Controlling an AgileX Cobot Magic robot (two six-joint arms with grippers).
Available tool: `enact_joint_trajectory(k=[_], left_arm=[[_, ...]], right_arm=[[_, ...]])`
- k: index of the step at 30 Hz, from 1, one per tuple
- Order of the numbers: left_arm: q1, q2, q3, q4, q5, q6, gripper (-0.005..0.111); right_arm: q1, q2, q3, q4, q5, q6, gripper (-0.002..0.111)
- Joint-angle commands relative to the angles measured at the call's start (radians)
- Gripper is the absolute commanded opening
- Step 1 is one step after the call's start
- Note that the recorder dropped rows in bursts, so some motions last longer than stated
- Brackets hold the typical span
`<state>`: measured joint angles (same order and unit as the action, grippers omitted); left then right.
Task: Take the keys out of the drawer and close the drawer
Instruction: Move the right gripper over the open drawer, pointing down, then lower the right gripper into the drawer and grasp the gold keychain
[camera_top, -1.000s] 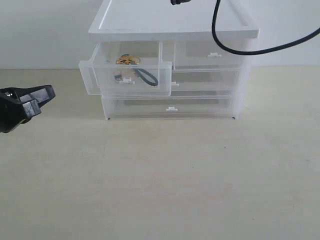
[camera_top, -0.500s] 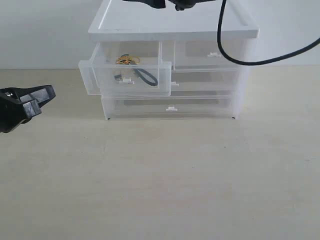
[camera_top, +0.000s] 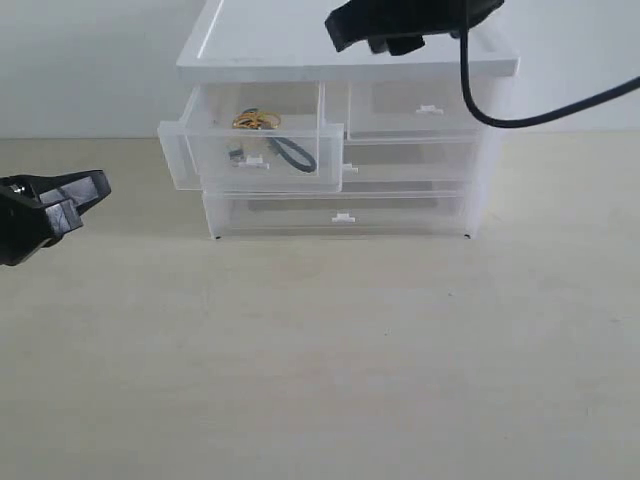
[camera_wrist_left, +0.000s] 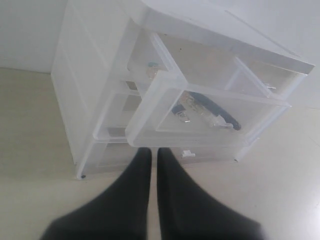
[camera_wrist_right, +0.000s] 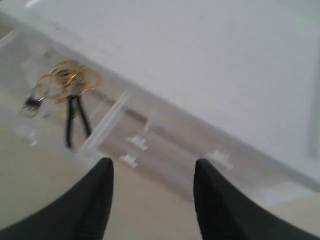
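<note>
Keys (camera_top: 257, 121) are lying inside the drawer (camera_top: 205, 160), which is standing pulled out of the chest (camera_top: 300, 45) at the upper left of its front. Gold rings are sitting toward the back of the drawer, and the black cord (camera_top: 292, 153) is trailing from them toward the front wall, near the small tab (camera_top: 254, 161). Nothing is touching the keys.

The right gripper (camera_wrist_right: 153, 163) is hanging above the chest's flat top, near its front edge. Its fingers (camera_wrist_right: 102, 195) are standing about half open and are holding nothing. In the right wrist view, which is blurring somewhat, the keys are showing beyond one fingertip, well clear of it. A black cable (camera_top: 480, 100) is looping down from this arm in front of the chest's right side.

The left gripper (camera_top: 98, 186) is hovering well above the table (camera_top: 350, 350) at the left, well apart from the chest, with its tips pointing toward the drawer. Its fingers (camera_wrist_left: 135, 190) are pressing almost together with only a thin slit between them, and they are gripping nothing.

The right half-width drawer (camera_top: 425, 110) and the two full-width drawers below are sitting pushed in.
</note>
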<state>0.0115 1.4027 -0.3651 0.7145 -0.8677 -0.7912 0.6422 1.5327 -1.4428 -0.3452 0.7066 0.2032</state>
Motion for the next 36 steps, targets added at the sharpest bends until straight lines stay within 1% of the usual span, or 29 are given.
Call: enact_joint_trajectory(k=[1, 6, 11, 15, 18, 21, 25, 36], left_arm=[[0.004, -0.006, 0.005, 0.007, 0.002, 0.008, 0.004], [0.004, -0.006, 0.005, 0.007, 0.002, 0.008, 0.004], [0.004, -0.006, 0.005, 0.007, 0.004, 0.008, 0.004], [0.004, -0.006, 0.005, 0.007, 0.004, 0.008, 0.004], [0.004, -0.006, 0.005, 0.007, 0.004, 0.008, 0.004], [0.004, -0.006, 0.005, 0.007, 0.004, 0.008, 0.004], [0.004, -0.006, 0.005, 0.007, 0.004, 0.008, 0.004], [0.004, -0.006, 0.005, 0.007, 0.003, 0.008, 0.004]], right_arm=[[0.006, 0.015, -0.102, 0.251, 0.196, -0.155, 0.044], [0.006, 0.086, -0.244, 0.252, 0.355, -0.147, 0.044], [0.006, 0.194, -0.365, 0.277, 0.418, -0.123, 0.044], [0.006, 0.281, -0.447, 0.345, 0.414, -0.123, 0.044], [0.006, 0.337, -0.498, 0.427, 0.38, -0.123, 0.044], [0.006, 0.388, -0.541, 0.439, 0.346, -0.11, 0.044], [0.006, 0.446, -0.594, 0.441, 0.353, -0.076, 0.044], [0.008, 0.575, -0.742, 0.497, 0.36, -0.072, 0.044]])
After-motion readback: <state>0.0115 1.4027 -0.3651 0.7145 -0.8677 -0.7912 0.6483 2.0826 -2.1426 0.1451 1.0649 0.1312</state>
